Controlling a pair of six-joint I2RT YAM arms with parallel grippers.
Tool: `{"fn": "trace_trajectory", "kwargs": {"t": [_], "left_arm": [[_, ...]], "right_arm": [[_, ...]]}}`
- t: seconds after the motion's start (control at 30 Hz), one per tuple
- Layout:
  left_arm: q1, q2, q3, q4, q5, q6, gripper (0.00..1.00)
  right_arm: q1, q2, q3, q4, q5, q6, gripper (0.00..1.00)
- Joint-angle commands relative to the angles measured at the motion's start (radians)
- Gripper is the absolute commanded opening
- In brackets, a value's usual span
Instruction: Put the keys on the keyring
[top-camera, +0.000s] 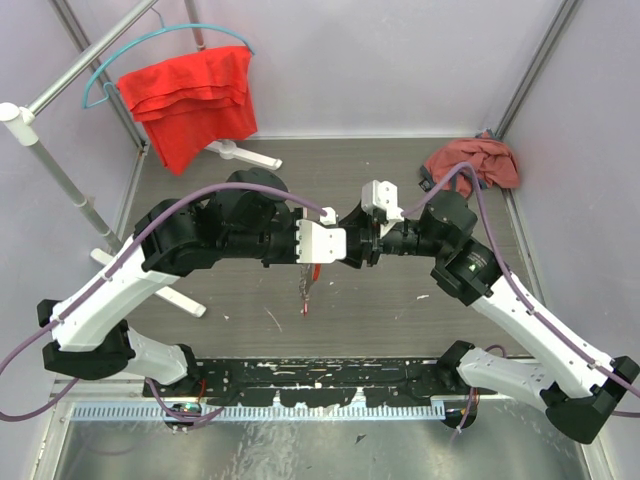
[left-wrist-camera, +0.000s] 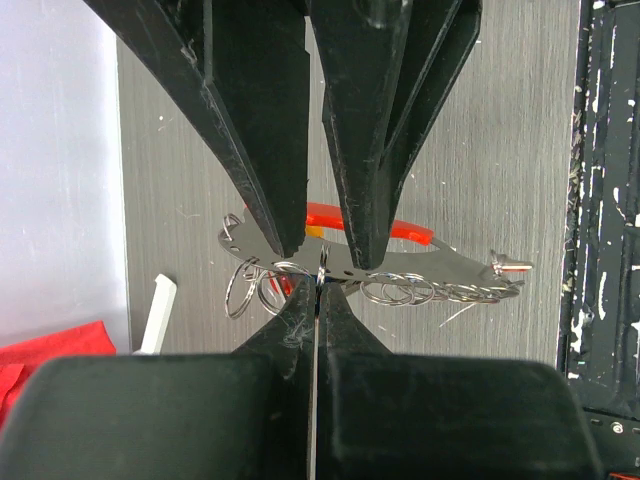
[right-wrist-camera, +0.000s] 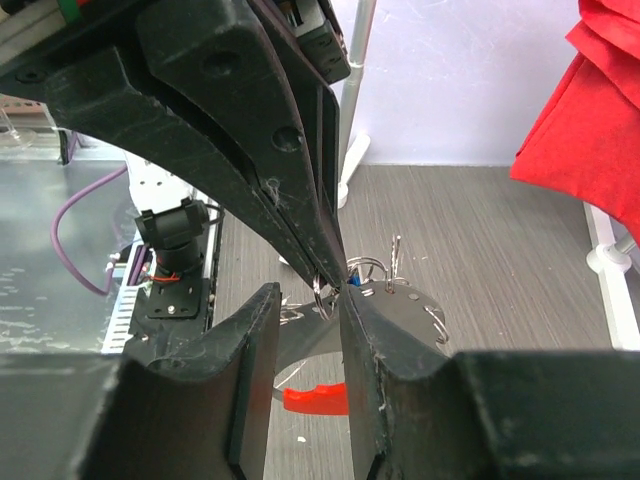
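Both grippers meet in mid-air over the table's middle. My left gripper (left-wrist-camera: 318, 285) (top-camera: 335, 245) is shut, pinching a thin wire ring of the keyring (left-wrist-camera: 440, 262), a flat silvery piece hung with several small wire rings (left-wrist-camera: 245, 285) and a red tag (left-wrist-camera: 400, 228). My right gripper (right-wrist-camera: 310, 300) (top-camera: 362, 245) is open. Its fingers straddle the left fingertips and the pinched ring (right-wrist-camera: 322, 296), and its right finger (right-wrist-camera: 365, 330) is against the silvery piece. The red tag (right-wrist-camera: 318, 398) hangs below. A speck of blue (right-wrist-camera: 352, 283) shows by the rings; no key shows clearly. The bundle dangles in the top view (top-camera: 305, 290).
A red cloth (top-camera: 190, 95) hangs on a hanger at the back left, by a white rack stand (top-camera: 245, 155). A reddish cloth (top-camera: 475, 160) lies at the back right. A black strip (top-camera: 320, 380) runs along the table's near edge. A white bar (left-wrist-camera: 158, 315) lies on the table.
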Motion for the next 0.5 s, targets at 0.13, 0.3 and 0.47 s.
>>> {"fn": "trace_trajectory", "kwargs": {"t": [0.13, 0.3, 0.47], "left_arm": [[-0.005, -0.012, 0.032, 0.034, 0.014, 0.007, 0.00], [-0.006, -0.013, 0.030, 0.034, 0.021, 0.007, 0.00], [-0.005, -0.019, 0.021, 0.046, 0.030, 0.008, 0.00]], "right_arm": [[0.002, 0.012, 0.005, 0.070, -0.016, 0.017, 0.35], [0.002, 0.016, 0.004, 0.077, -0.015, 0.017, 0.34], [0.002, 0.020, 0.006, 0.081, -0.017, 0.020, 0.31]]}}
